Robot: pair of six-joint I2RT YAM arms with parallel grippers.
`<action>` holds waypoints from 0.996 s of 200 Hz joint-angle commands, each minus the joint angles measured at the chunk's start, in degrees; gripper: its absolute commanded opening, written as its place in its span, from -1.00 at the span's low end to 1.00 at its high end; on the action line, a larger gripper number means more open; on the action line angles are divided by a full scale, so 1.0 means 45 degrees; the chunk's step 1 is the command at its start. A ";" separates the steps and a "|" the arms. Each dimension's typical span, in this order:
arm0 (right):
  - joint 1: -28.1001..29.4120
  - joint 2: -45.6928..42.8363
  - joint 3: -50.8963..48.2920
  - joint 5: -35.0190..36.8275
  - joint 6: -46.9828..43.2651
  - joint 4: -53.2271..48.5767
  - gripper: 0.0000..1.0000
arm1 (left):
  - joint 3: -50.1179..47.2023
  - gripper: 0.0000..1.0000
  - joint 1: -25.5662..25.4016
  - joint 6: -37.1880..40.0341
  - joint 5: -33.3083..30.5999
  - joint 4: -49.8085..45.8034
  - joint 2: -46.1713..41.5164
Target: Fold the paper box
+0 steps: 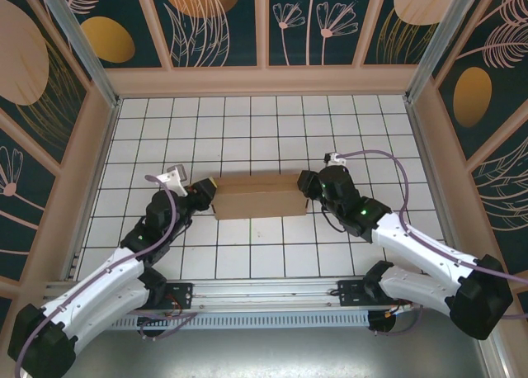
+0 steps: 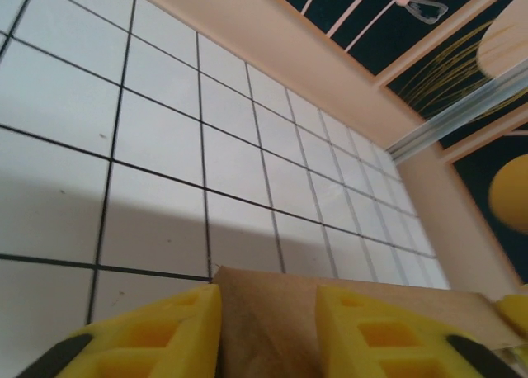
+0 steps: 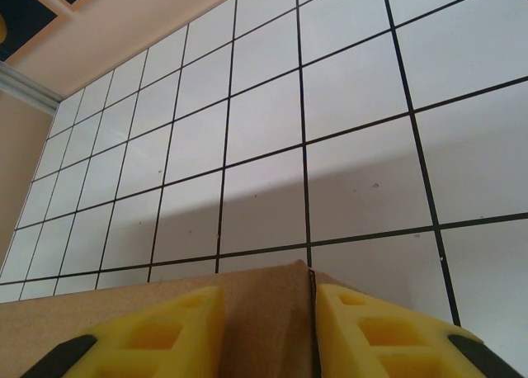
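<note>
While both arms are crowding in on it, the paper box [image 1: 260,198] is sitting in the middle of the desk [image 1: 247,130]. It's looking like a compact brown block, not a flat sheet, with its long side running left to right. So I'm guessing most of the folding is done and what's remaining is tucking or squaring up the ends. From above I'm not spotting any loose flaps though, so I'm not betting much on that.

The left end effector [image 1: 210,188] is parking at the box's left end and the right end effector [image 1: 304,184] at its right end. In both wrist views the yellow fingers [image 2: 165,328] are standing apart with cardboard filling the gap. I can't tell whether they're actually pinching it or just straddling a corner.

Around the box I'm making out white tiles, the beige far wall [image 1: 264,81] well apart from it, and purple cables [image 1: 388,157] looping off the wrists. What's getting in the way, I reckon, is the arms themselves, since each one is covering the very end it's working on.
</note>
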 commanded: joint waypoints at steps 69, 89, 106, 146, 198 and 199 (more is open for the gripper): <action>0.0313 0.0078 -0.1009 0.0337 0.0053 -0.0613 -0.45 | -0.1620 -0.71 0.0018 -0.1586 0.0265 0.1238 -0.0559; 0.0188 -0.0233 -0.0827 0.0062 -0.0332 -0.0628 -0.36 | -0.1781 -0.75 0.0018 -0.1620 0.0142 0.1150 -0.0671; -0.0096 -0.0429 -0.0578 -0.0620 -0.0590 -0.0575 -0.24 | -0.1862 -0.77 0.0020 -0.1609 0.0142 0.1042 -0.0701; -0.0770 -0.0593 0.0371 -0.1662 -0.1231 -0.1125 0.11 | -0.1889 -0.70 0.0019 -0.1457 0.0075 0.0747 -0.0813; -0.1998 -0.1306 0.0277 -0.3627 -0.1502 -0.1347 0.26 | -0.1845 -0.66 0.0019 -0.1371 0.0103 0.0641 -0.0778; -0.1995 -0.1316 0.0269 -0.3652 -0.1502 -0.1352 0.26 | -0.1845 -0.66 0.0021 -0.1352 0.0103 0.0642 -0.0779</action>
